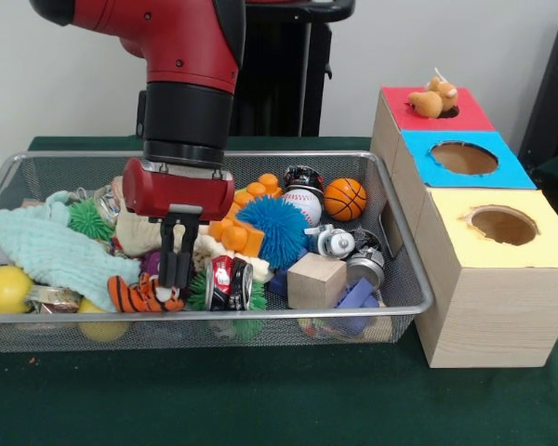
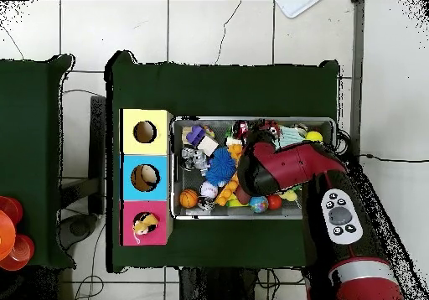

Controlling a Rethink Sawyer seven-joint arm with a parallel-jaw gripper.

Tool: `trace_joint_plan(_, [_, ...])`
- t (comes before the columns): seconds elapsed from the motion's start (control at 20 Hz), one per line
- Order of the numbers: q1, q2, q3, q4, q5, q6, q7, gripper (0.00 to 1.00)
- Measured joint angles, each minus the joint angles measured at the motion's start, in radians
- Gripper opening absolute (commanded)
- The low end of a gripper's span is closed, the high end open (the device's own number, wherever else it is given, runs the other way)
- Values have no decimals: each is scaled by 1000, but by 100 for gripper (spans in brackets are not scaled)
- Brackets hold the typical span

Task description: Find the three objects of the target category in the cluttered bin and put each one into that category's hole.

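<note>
The gripper [image 1: 177,269] is down in the bin [image 1: 405,311], black fingers [image 1: 170,253] close together right above the tiger-striped plush [image 1: 141,295] at the front rim; can't tell if they've actually got it. A tan-brown plush [image 1: 432,98] sits at the edge of the red-topped hole [image 1: 449,112], half over it. Green worktop [image 1: 260,390] underneath everything.
</note>
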Motion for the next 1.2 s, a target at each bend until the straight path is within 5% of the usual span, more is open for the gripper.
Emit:
trace_joint_plan(0.85, [-63, -90, 92, 73, 30, 124, 0, 0])
trace_joint_plan(0.9, [-63, -97, 93, 78, 30, 124, 0, 100])
trace_joint_plan(1.2, [-61, -99, 93, 78, 30, 124, 0, 100])
